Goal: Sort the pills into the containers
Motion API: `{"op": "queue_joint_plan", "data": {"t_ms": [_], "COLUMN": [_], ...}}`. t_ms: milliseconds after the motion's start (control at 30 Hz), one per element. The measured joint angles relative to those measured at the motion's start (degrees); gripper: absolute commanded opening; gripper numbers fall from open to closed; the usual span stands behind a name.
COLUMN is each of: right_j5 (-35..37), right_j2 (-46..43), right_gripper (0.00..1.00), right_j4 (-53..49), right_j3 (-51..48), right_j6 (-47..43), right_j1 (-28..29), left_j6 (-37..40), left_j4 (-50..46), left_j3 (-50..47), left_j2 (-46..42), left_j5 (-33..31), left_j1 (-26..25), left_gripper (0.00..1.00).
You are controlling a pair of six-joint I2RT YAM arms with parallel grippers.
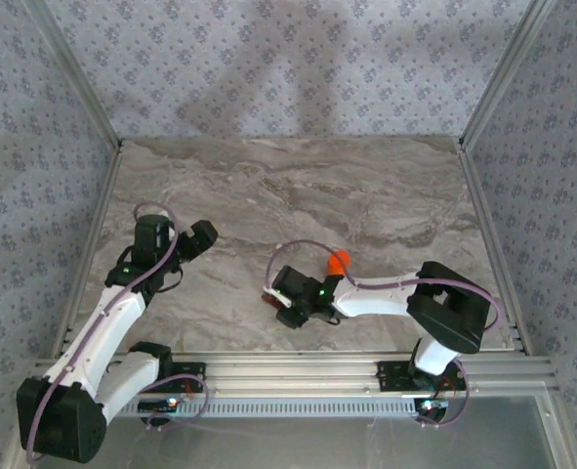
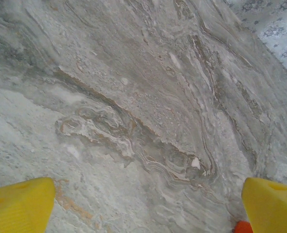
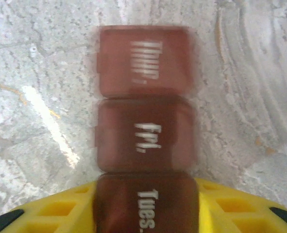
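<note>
The containers (image 3: 145, 131) are a dark red-brown strip of lidded compartments lying on the marble, marked "Thur", "Fri" and "Tues" from far to near. My right gripper (image 3: 145, 213) is closing on the strip at the "Tues" compartment, one yellow finger (image 3: 60, 213) at each long side. In the top view the right gripper (image 1: 286, 293) sits low near the table's front middle. My left gripper (image 1: 198, 237) hovers at the left, open, its yellow fingertips (image 2: 22, 206) wide apart over bare marble. The pills are out of view.
An orange bottle (image 1: 339, 262) stands just behind the right wrist. The marble table (image 1: 366, 195) is walled with patterned panels at the back and sides. An aluminium rail (image 1: 298, 369) runs along the near edge.
</note>
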Motion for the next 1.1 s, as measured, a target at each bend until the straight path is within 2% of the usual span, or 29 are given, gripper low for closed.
{"op": "queue_joint_plan", "data": {"t_ms": [367,600,833,1100], "right_j5": [-2.08,-4.94,-7.5,-8.15], "right_j2": [-8.74,-10.71,-9.38,-7.37], "right_gripper": [0.43,0.43,0.42,0.42], "right_j4": [-1.84,-0.44,1.03,1.44], "right_j3": [1.33,7.72,12.52,13.05], "right_j6": [4.35,9.29,12.2,13.33], "right_j1": [-6.27,-10.84,-12.0,-11.74], "left_j6": [-14.84,-23.23,-26.34,-27.06], "left_j4": [5.18,14.67,21.0,24.15], "left_j3": [-1.77,-3.93,-2.8,-0.94], "left_j2": [-1.11,-1.53,4.0,6.82], "left_j5": [6.34,10.54,11.37,11.28], "left_j1": [-0.44,-4.48,-9.57,-12.46], "left_gripper": [0.98,0.98,0.98,0.98]}}
